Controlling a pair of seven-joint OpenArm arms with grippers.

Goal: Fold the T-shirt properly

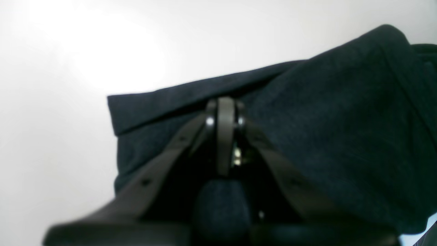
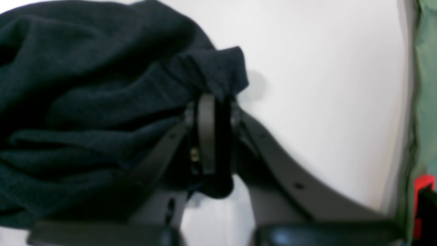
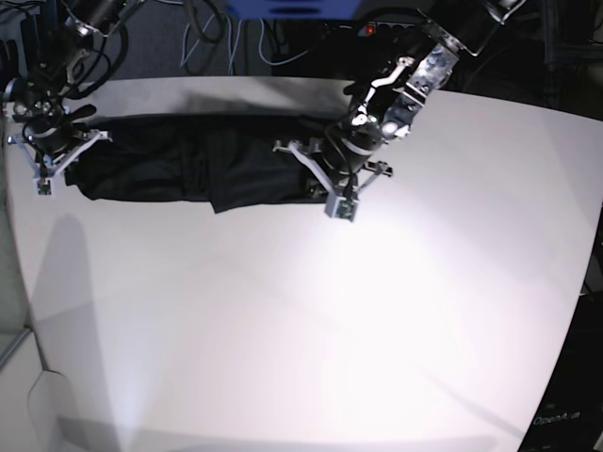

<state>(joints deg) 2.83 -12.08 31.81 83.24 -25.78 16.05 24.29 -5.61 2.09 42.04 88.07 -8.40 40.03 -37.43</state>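
The black T-shirt (image 3: 188, 160) lies as a long folded band across the far left part of the white table (image 3: 330, 311). My left gripper (image 3: 320, 177) is at the band's right end. In the left wrist view the left gripper (image 1: 223, 112) is shut above the T-shirt (image 1: 341, 119), with no cloth between the fingers. My right gripper (image 3: 52, 155) is at the band's left end. In the right wrist view the right gripper (image 2: 208, 106) is closing on a gathered edge of the T-shirt (image 2: 85, 85).
Cables and dark equipment (image 3: 283, 28) stand behind the table's far edge. The table's left edge runs close to my right gripper. A green surface (image 2: 426, 85) and a red part (image 2: 423, 184) show at the right of the right wrist view.
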